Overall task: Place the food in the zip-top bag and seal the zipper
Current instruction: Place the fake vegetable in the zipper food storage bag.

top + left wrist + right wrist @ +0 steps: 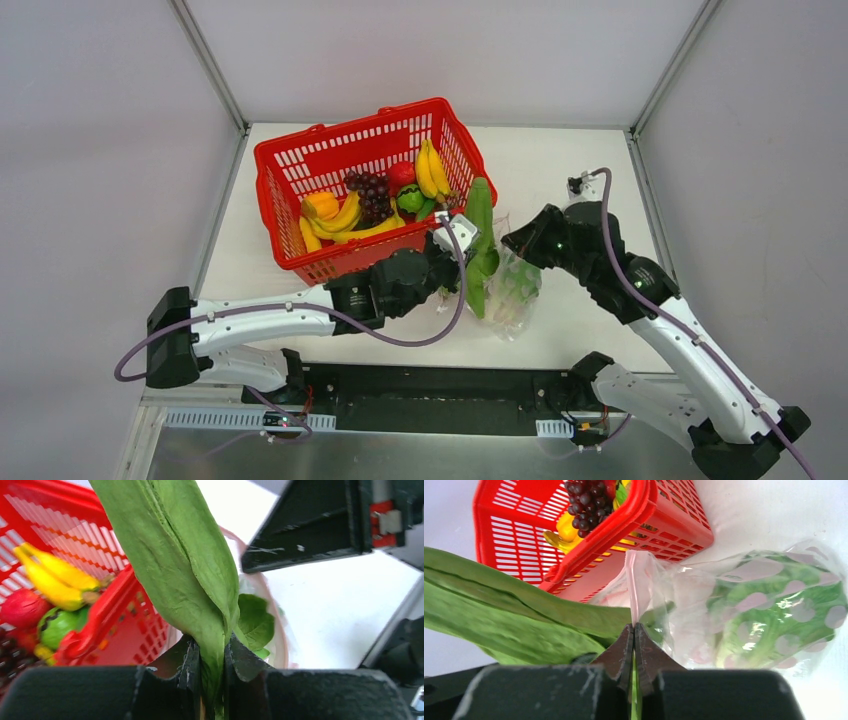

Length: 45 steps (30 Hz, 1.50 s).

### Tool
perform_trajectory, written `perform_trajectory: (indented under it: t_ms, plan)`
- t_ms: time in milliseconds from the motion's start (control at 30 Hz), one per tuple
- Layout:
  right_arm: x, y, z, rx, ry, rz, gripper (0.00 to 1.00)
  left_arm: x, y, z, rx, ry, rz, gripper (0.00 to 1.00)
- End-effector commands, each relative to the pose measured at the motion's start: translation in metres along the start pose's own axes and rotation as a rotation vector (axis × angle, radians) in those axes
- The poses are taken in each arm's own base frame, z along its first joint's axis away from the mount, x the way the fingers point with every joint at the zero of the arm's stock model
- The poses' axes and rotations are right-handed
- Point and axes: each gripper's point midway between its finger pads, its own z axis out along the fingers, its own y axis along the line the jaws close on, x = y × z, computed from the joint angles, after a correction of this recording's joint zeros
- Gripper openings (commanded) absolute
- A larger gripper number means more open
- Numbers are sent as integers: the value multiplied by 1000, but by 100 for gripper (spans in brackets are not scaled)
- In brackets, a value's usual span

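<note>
My left gripper [468, 250] [212, 680] is shut on a long green lettuce leaf [480, 215] [185, 565], holding it upright over the mouth of the zip-top bag [517, 290]. The leaf's lower end reaches into the bag. My right gripper [514, 240] [634, 632] is shut on the bag's pink zipper strip [633, 580] and holds the mouth up. The clear bag [774, 605] with pink spots holds more green lettuce. The leaf [499, 615] shows at the left of the right wrist view. The bag's pink rim [281, 630] shows behind the leaf.
The red mesh basket [300, 160] [659, 510] stands just left of the bag, touching or nearly so. It holds bananas [432, 168], purple grapes [372, 195], a red apple [401, 172] and other toy food. White walls enclose the table.
</note>
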Motion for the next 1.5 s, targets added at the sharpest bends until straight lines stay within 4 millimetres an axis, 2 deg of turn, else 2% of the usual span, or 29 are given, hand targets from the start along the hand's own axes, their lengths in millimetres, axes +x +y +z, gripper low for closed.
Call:
perform_trajectory:
  t_ms: [0, 100, 267, 400, 500, 633, 833, 933, 967, 1033, 1133, 1200, 1333, 1467]
  plan:
    - [-33, 42, -23, -144, -96, 80, 0, -53, -34, 0, 149, -228, -176, 0]
    - [-40, 57, -34, -205, -105, 122, 0, -58, -26, 6, 93, -270, -156, 0]
    - [-33, 67, -43, -250, -44, 176, 0, -78, -10, 8, 3, -349, -83, 0]
    - [-42, 80, -58, -316, -66, 218, 0, -80, -7, 14, -46, -420, -145, 0]
    - [-49, 86, -63, -332, -76, 236, 0, -67, -17, 17, -89, -414, -120, 0]
    - [-52, 88, -63, -337, -70, 247, 0, -54, -15, 11, -177, -449, -118, 0]
    - [-62, 74, -59, -282, -126, 244, 0, -35, -46, 2, -14, -336, -45, 0]
    - [-63, 67, -54, -257, -135, 232, 0, -19, -52, -6, 50, -206, -20, 0]
    - [-62, 65, -52, -248, -132, 228, 0, -16, -52, -9, 66, -159, 1, 5]
    - [-59, 60, -47, -235, -128, 225, 0, -15, -49, -18, 89, -84, 49, 30]
    - [-56, 58, -46, -239, -121, 214, 0, -25, -41, -29, 109, -55, 74, 63]
    - [-54, 59, -47, -247, -118, 206, 0, -32, -38, -34, 136, -52, 72, 75]
    - [-53, 60, -50, -257, -117, 195, 0, -42, -20, -39, 121, -31, 31, 81]
    - [-52, 59, -51, -259, -110, 189, 0, -56, -9, -42, 134, -35, -8, 81]
